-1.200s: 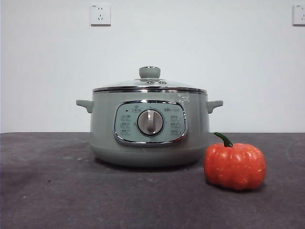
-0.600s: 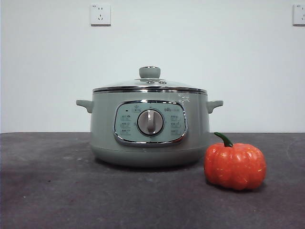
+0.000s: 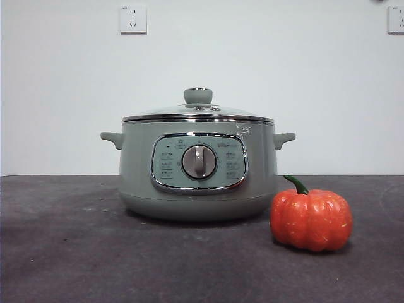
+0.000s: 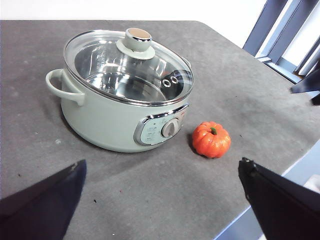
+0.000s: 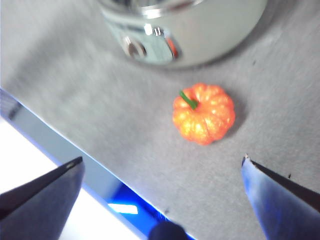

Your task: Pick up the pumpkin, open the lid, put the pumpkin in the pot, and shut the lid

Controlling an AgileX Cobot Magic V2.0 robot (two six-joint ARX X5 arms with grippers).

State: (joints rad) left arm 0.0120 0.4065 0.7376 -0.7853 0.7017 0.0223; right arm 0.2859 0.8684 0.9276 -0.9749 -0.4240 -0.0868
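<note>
The sage-green pot (image 3: pixel 198 173) stands mid-table with its glass lid (image 3: pixel 198 112) closed on it. The orange pumpkin (image 3: pixel 311 219) sits on the table to the pot's front right, apart from it. In the left wrist view the pot (image 4: pixel 107 117), lid (image 4: pixel 131 62) and pumpkin (image 4: pixel 211 139) show from above; my left gripper (image 4: pixel 162 192) is open, high and back from them. In the right wrist view the pumpkin (image 5: pixel 204 113) lies beyond my open right gripper (image 5: pixel 162 170), which hovers above it; the pot (image 5: pixel 190 27) is behind it. The view is blurred.
The dark grey table (image 3: pixel 76 252) ends at a front edge (image 5: pixel 65 145) near the pumpkin. Two wall sockets (image 3: pixel 133 19) are on the white wall behind. A dark arm part (image 4: pixel 307 82) shows at the side of the left wrist view.
</note>
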